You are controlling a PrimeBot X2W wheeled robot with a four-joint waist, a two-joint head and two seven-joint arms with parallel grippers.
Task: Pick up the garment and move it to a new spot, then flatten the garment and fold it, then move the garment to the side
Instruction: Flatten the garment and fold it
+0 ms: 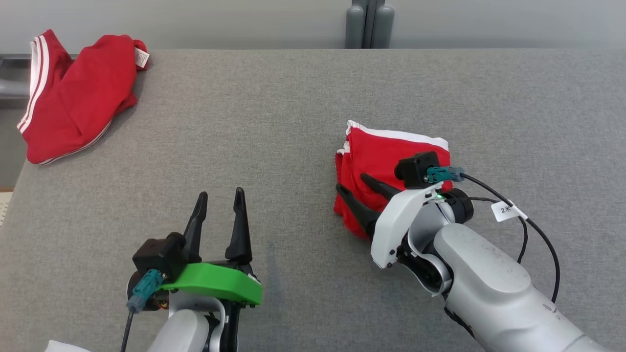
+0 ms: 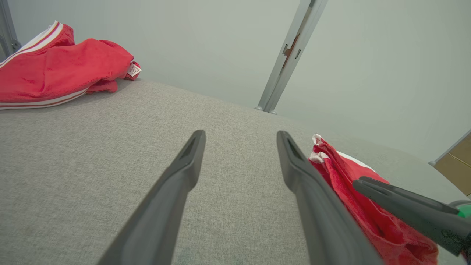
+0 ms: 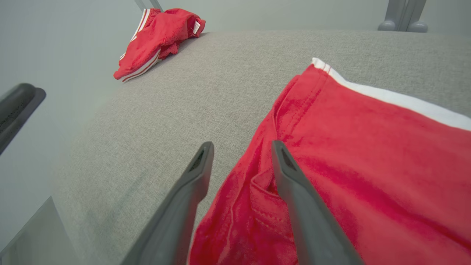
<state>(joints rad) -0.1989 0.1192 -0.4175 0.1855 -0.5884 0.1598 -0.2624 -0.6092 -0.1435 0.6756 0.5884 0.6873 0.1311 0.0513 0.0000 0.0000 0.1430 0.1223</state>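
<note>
The garment (image 1: pixel 391 151), red with white stripes, lies folded into a compact stack on the grey table right of centre. My right gripper (image 1: pixel 351 181) stands open at the stack's near left edge. In the right wrist view the right gripper (image 3: pixel 241 144) has one finger over the red cloth (image 3: pixel 368 154) and the other over bare table, gripping nothing. My left gripper (image 1: pixel 220 193) moves open above the table on the left, well apart from the stack, with nothing between its fingers. In the left wrist view the left gripper (image 2: pixel 241 134) points across bare table, with the folded garment (image 2: pixel 346 184) to its right.
A second red garment with white stripes (image 1: pixel 78 98) lies crumpled at the table's far left corner, hanging partly over the edge. A grey post (image 1: pixel 369 24) stands behind the far edge. The grey table (image 1: pixel 274 122) spreads wide between the two garments.
</note>
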